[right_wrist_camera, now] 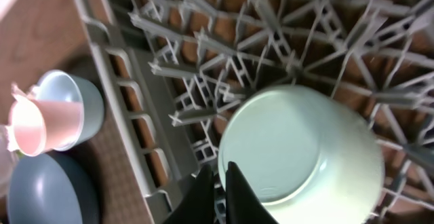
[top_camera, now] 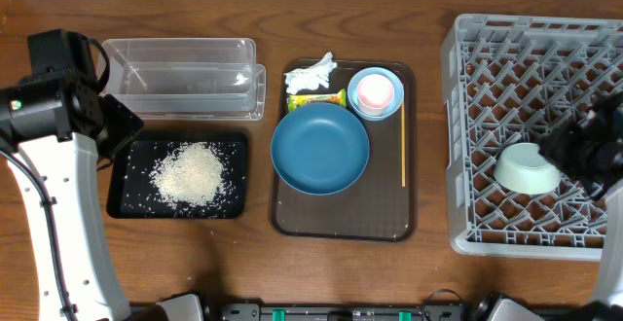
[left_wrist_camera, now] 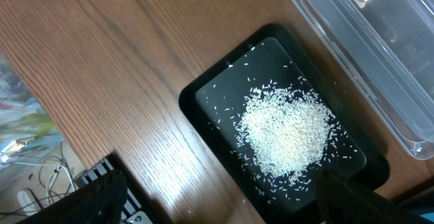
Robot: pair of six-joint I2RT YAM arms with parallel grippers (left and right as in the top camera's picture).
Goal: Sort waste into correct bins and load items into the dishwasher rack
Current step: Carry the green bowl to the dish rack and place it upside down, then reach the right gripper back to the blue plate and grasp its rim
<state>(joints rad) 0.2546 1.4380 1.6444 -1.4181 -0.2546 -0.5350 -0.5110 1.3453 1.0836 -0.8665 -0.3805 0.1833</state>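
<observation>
left gripper [left_wrist_camera: 227, 207] spread, empty | rice [top_camera: 192, 173] in black tray [top_camera: 122, 199]: done | tissue [top_camera: 311, 73], wrapper [top_camera: 316, 98], blue bowl [top_camera: 319, 148], small bowl [top_camera: 375, 115], cup [top_camera: 376, 91] on brown tray [top_camera: 389, 204]: pending | mint bowl [top_camera: 527, 168] in rack [top_camera: 506, 58]: done | right gripper [right_wrist_camera: 218, 183] at its rim, grip unclear

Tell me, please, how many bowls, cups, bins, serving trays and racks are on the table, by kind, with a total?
Bowls: 3 (dark blue bowl, light blue bowl, mint-green bowl)
Cups: 1 (pink cup)
Bins: 2 (clear tub, black tray)
Serving trays: 1 (brown tray)
Racks: 1 (grey rack)
Total: 8
</observation>
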